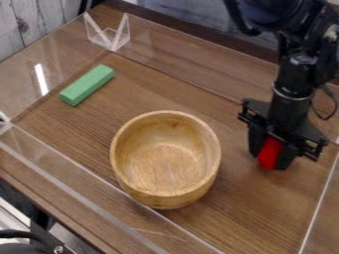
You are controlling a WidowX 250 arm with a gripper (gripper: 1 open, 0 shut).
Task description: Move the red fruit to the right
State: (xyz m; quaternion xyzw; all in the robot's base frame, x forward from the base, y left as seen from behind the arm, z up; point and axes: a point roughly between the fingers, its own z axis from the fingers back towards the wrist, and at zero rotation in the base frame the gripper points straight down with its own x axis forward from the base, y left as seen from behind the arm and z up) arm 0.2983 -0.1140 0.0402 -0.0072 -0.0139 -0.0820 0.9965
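Nearby: wooden bowl (166, 157) left of red fruit (273, 154).

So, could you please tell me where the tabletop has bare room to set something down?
Bare wood lies between the green block and the wooden bowl, and along the back. It is crowded at right, where the pincer stands over the red fruit.

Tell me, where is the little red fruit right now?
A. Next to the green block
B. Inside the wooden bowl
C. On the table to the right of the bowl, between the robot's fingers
C: the red fruit sits on the table right of the wooden bowl, between the fingers of the gripper, far from the green block.
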